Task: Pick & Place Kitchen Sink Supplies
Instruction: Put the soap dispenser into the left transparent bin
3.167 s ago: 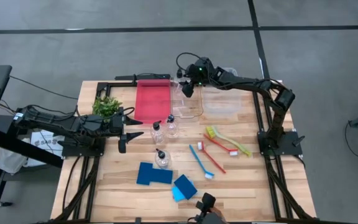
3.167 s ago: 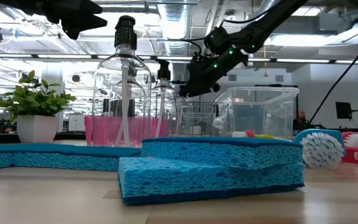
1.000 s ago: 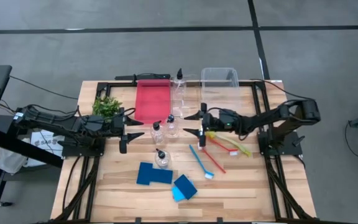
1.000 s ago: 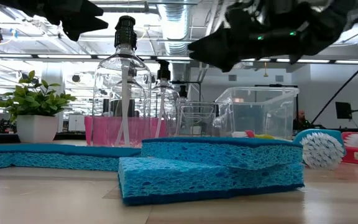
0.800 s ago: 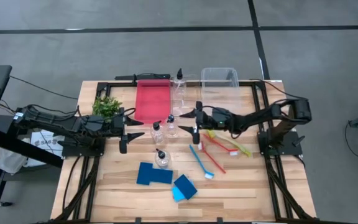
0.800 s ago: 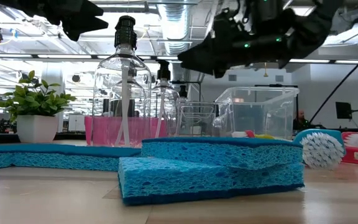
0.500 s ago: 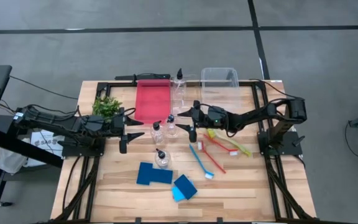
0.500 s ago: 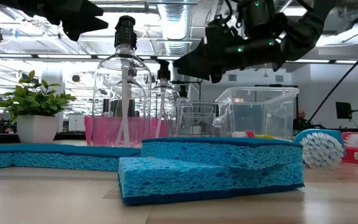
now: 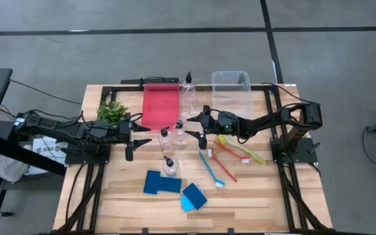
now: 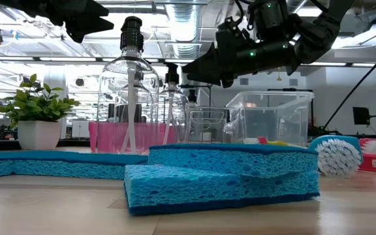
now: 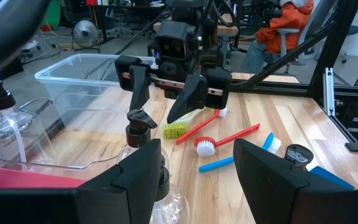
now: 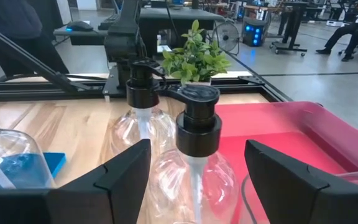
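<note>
Two clear pump bottles [image 9: 165, 138] [image 9: 179, 130] stand mid-table, a third [image 9: 169, 166] nearer, and one [image 9: 188, 85] stands in a clear bin. My right gripper [image 9: 192, 126] is open, level, just right of the bottle [image 12: 194, 130], with a finger on either side of it and apart from it. The dark blue sponge [image 9: 160, 183] and the light blue sponge [image 9: 193, 196] lie flat near the front edge. Blue [image 9: 211, 168], red [image 9: 230, 151] and yellow-green [image 9: 240, 147] brushes lie right of centre. My left gripper [image 9: 134, 136] waits open, left of the bottles.
A red bin [image 9: 159, 104] and two clear bins [image 9: 200, 108] [image 9: 232, 88] sit along the far edge. A small leafy plant [image 9: 111, 111] stands at the far left. Bare wood lies along the near edge on both sides of the sponges.
My right gripper has moved toward the table's near edge, from above the clear bins up to the right-hand bottle, staying open and level. It has slowed to nearly still in the last half second. Nothing on the table has shifted.
</note>
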Tool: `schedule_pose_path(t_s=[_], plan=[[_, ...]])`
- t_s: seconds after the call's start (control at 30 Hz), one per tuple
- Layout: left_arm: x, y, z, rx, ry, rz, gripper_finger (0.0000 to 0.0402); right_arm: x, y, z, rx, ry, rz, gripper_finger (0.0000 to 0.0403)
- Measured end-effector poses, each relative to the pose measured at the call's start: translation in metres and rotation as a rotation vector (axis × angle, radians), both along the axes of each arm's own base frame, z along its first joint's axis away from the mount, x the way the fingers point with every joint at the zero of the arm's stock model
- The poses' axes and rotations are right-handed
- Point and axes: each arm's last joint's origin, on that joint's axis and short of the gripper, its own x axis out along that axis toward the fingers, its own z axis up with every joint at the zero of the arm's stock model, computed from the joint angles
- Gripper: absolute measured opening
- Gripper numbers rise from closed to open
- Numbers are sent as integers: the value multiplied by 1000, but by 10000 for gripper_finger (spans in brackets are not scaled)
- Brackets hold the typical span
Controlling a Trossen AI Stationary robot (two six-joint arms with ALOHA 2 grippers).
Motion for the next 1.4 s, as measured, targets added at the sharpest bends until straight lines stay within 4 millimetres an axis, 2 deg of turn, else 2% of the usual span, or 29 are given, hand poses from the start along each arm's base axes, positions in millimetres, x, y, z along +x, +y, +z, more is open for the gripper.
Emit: schedule_pose_path(t_s=[0.43, 0.83, 1.4], plan=[[0, 0, 0, 0, -1, 0, 205, 0, -3, 1, -13, 6, -4, 255], [0, 0, 0, -8, -5, 1, 205, 14, -8, 14, -28, 79, -6, 255], [0, 0, 0, -8, -4, 1, 205, 15, -6, 14, -52, 98, 0, 255]])
